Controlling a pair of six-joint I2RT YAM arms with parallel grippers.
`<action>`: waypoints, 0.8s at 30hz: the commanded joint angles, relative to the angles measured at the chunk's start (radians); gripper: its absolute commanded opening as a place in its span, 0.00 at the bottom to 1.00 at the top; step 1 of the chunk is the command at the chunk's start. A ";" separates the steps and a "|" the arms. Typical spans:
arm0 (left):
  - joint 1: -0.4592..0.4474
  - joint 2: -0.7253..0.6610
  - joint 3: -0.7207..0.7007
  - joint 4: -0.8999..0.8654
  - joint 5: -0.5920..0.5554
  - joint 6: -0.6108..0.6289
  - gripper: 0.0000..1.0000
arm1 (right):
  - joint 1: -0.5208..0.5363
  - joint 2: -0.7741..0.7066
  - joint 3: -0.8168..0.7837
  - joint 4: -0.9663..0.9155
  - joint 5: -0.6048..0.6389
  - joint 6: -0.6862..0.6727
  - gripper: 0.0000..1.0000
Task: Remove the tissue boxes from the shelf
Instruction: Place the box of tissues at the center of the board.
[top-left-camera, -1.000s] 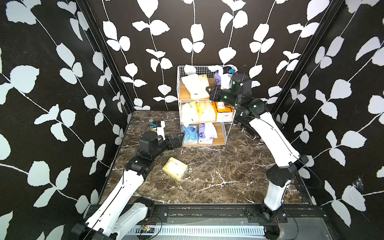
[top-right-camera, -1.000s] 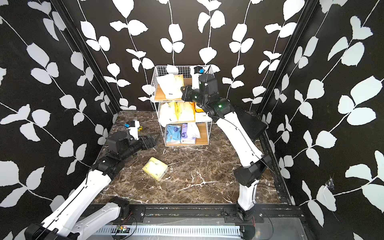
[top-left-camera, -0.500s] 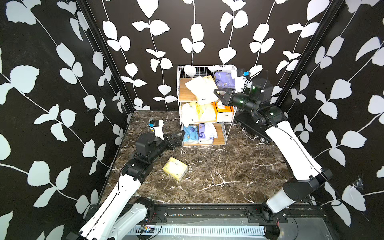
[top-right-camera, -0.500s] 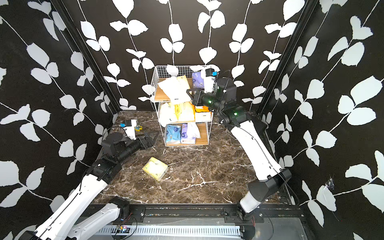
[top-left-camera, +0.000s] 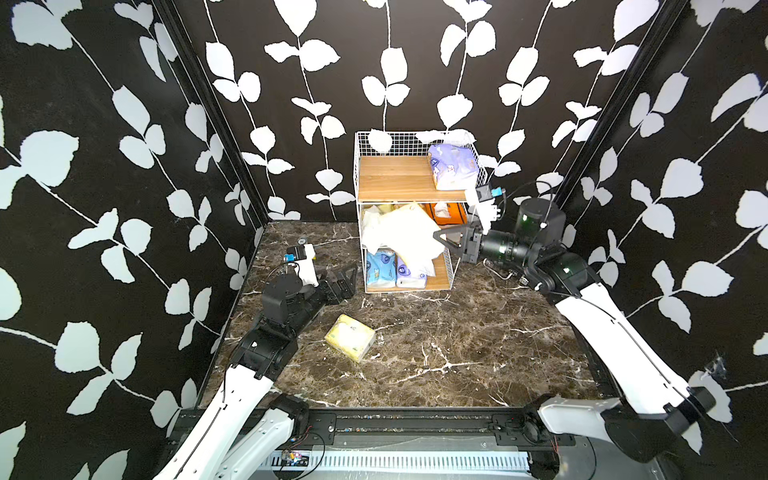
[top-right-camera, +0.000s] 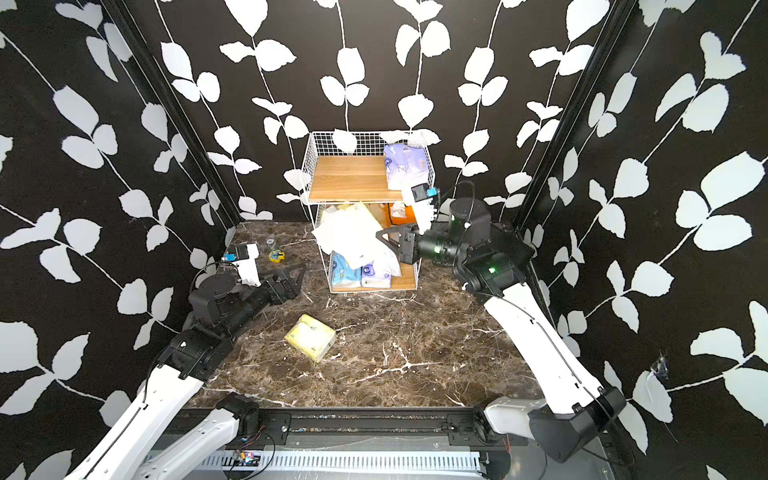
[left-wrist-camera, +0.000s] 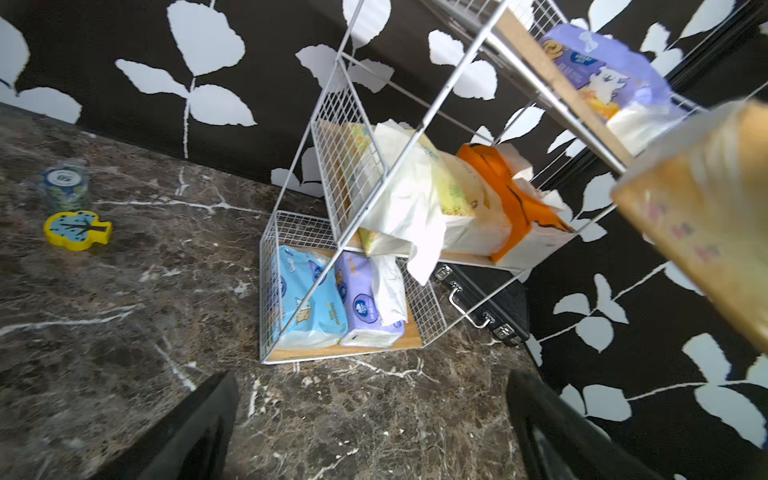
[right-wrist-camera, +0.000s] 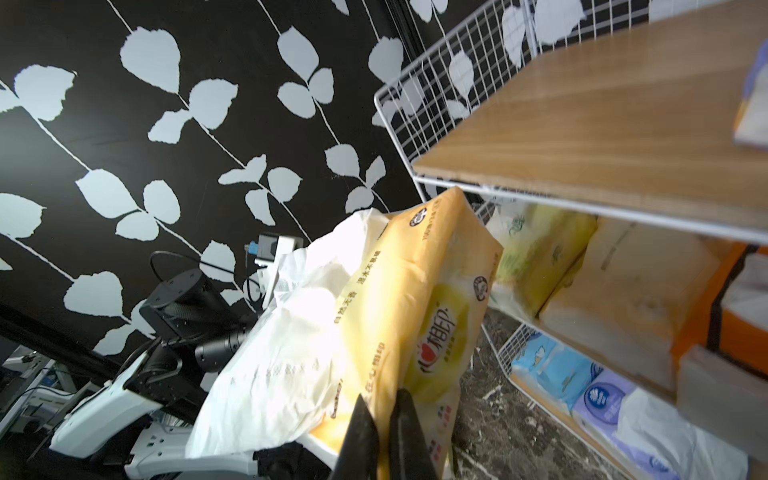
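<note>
Before shelf (top-left-camera: 395, 178), yellow pack (top-left-camera: 405, 235) slants lengthwise off right gripper (top-left-camera: 436, 238)

Robot lab cell — leaf-print backdrop walls (top-left-camera: 104, 216), marble tabletop (top-left-camera: 478, 332).

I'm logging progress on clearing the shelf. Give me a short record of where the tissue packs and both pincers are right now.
right pincer: shut on the held yellow pack, in front of the shelf
left pincer: open, empty, raised, left of the shelf
floor: one loose yellow pack
top tier: upper lavender pack
middle tier: shelved yellow packs, orange-and-white box
bottom tier: light blue pack, lower lavender pack
</note>
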 joint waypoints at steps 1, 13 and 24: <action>-0.005 -0.025 -0.019 -0.057 -0.082 0.042 0.99 | 0.040 -0.036 -0.159 0.019 -0.028 -0.081 0.00; -0.003 -0.046 -0.135 -0.090 -0.169 0.052 0.99 | 0.235 -0.083 -0.621 0.165 0.078 -0.135 0.00; 0.007 0.004 -0.209 -0.067 -0.206 0.042 0.99 | 0.301 -0.020 -0.923 0.482 0.122 -0.030 0.00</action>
